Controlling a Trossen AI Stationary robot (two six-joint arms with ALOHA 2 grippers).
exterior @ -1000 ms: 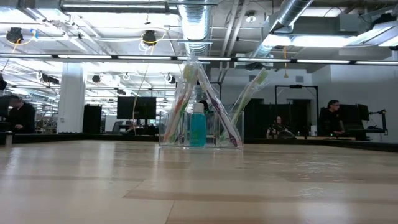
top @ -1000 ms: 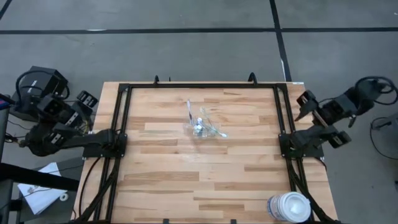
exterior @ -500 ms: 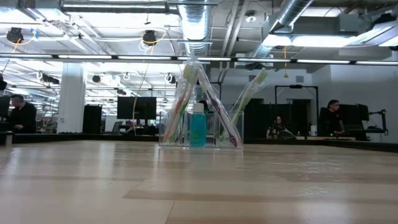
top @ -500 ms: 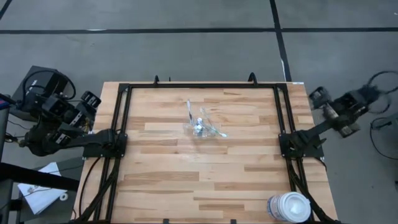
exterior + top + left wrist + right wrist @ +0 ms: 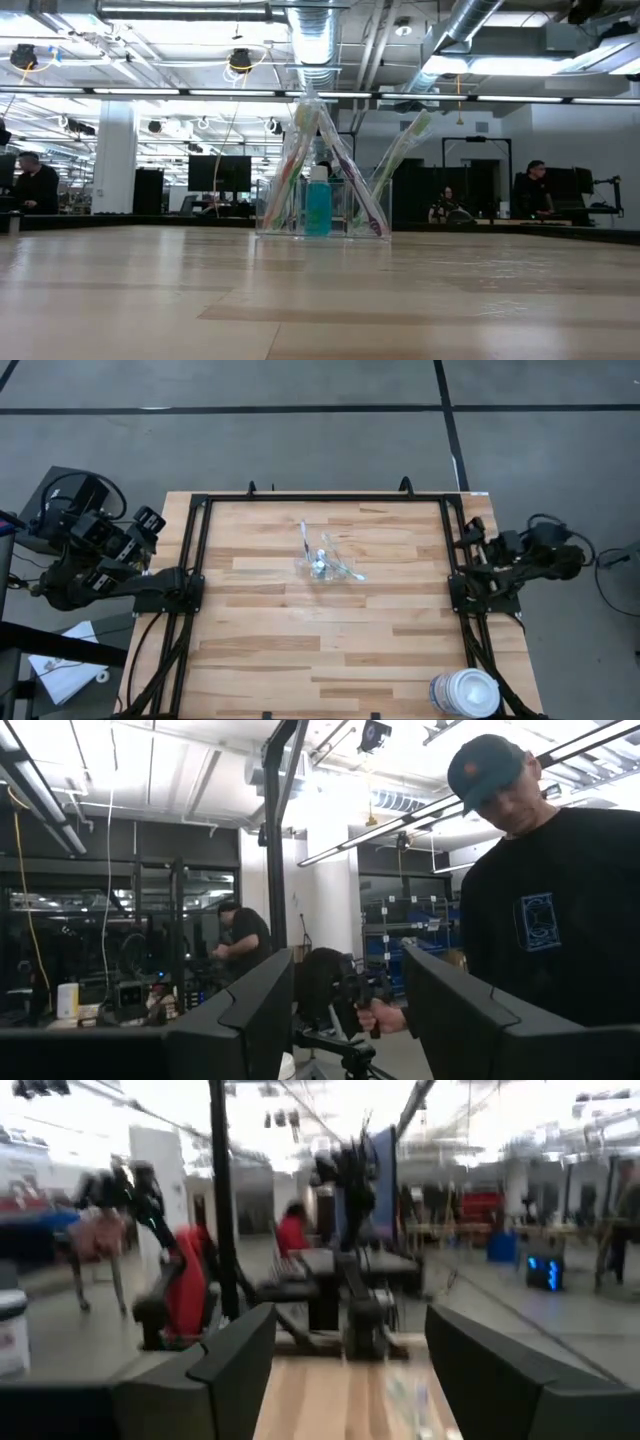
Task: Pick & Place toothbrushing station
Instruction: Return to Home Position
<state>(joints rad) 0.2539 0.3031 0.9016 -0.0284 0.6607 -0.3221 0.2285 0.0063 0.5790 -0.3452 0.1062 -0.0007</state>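
Container [image 5: 345, 222] on the table's [image 5: 300, 650] far half, toothbrushes [image 5: 288, 165] leaning in it (teal tube [image 5: 318, 205] upright among them). Left gripper [image 5: 340, 1010] beyond the left edge, right gripper [image 5: 350, 1370] at the right edge; both with fingers apart, empty.

Butcher-block table [image 5: 300, 640], bordered by a black frame [image 5: 325, 497]. A white round tub [image 5: 465, 692] stands on the table's corner at the high view's lower right. Papers [image 5: 62, 665] lie on the floor off the table's left side. People [image 5: 530, 192] are in the room beyond its far edge.
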